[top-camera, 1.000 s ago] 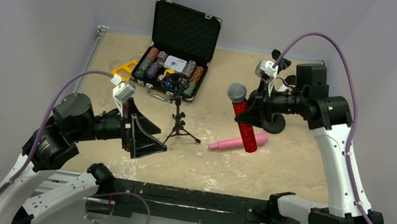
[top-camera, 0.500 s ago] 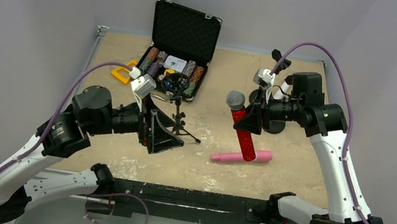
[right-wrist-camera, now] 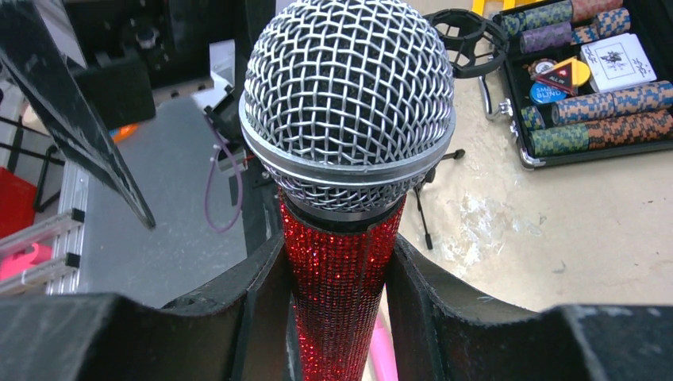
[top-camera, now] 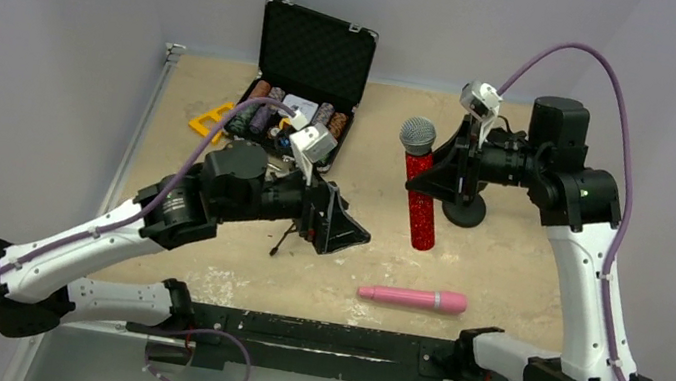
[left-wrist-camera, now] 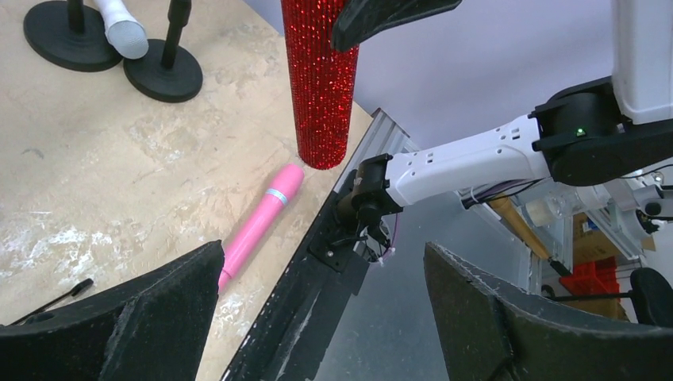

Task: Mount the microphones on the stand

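Microphones, three in all, are spread over the right half of the sand-coloured table (top-camera: 523, 279). The left gripper (top-camera: 345, 239) hovers over the table's middle near the front, its fingers spread wide with nothing between them. The right gripper (right-wrist-camera: 333, 250) is clamped on the red glitter microphone (top-camera: 422, 218), gripping the handle just under the grey mesh head and holding it upright, head up, with the lower end off the surface. An open poker chip case (top-camera: 316, 51) stands at the back with rows of chips (right-wrist-camera: 603, 119) inside. The pink microphone (top-camera: 412, 298) lies flat near the front edge, touching nothing. The white microphone (left-wrist-camera: 121, 22), grey head downward, shows between two round-based stands (left-wrist-camera: 163, 71) behind the red one; whether it is clipped in I cannot tell. A small tripod stand (right-wrist-camera: 468, 28) with a ring clip sits beside the case
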`<move>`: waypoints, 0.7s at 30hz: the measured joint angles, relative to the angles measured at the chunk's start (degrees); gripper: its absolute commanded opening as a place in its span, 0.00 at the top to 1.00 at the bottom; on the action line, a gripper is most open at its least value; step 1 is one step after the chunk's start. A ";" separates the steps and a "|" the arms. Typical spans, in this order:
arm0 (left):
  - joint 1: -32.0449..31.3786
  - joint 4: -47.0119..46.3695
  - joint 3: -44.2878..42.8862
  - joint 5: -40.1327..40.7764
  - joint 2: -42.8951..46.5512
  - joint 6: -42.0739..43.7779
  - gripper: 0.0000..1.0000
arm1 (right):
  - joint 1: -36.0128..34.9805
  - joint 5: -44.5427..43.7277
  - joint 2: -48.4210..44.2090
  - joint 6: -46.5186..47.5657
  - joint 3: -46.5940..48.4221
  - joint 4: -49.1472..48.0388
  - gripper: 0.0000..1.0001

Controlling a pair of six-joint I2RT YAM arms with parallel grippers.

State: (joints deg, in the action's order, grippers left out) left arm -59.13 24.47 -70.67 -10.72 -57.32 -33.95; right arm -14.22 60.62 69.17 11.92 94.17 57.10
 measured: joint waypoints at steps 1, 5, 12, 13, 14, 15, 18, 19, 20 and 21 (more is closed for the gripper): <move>-0.90 -0.48 -0.11 0.96 -0.90 -0.02 0.00 | 0.57 0.33 -0.20 -0.79 0.04 -0.28 0.99; -3.65 -2.51 -0.35 4.28 -3.89 -0.09 0.00 | 2.89 0.57 -0.61 -3.91 0.04 -1.79 0.99; -5.16 -9.53 -0.35 9.84 -8.63 -2.01 0.00 | 4.76 1.81 -2.58 -10.34 -1.36 -6.99 0.99; -5.20 -10.78 -0.37 10.38 -9.57 -2.51 0.00 | 4.98 2.16 -2.95 -11.50 -1.68 -8.02 0.99; -5.38 -12.00 -0.39 10.86 -10.56 -2.78 0.00 | 5.20 2.43 -3.30 -12.57 -1.99 -8.96 0.99; -5.60 -13.05 -0.52 11.06 -11.65 -2.99 0.00 | 5.42 2.78 -3.58 -13.68 -2.34 -9.99 0.99; -6.56 -15.23 -1.68 11.45 -15.08 -3.65 0.03 | 6.05 3.98 -4.09 -16.68 -3.63 -13.00 0.99; -6.82 -15.89 -2.05 11.63 -16.02 -3.96 0.06 | 6.21 4.59 -4.11 -17.68 -4.09 -13.90 0.99; -7.06 -16.50 -2.25 11.74 -16.68 -4.09 0.09 | 6.40 5.20 -4.11 -18.69 -4.70 -14.88 0.99; -7.23 -17.22 -2.36 11.96 -17.29 -4.35 0.12 | 6.51 5.44 -4.11 -19.52 -5.25 -15.69 0.99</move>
State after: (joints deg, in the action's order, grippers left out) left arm -66.37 7.25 -73.03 1.23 -74.61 -38.30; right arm -7.70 66.06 65.06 -7.60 88.92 41.41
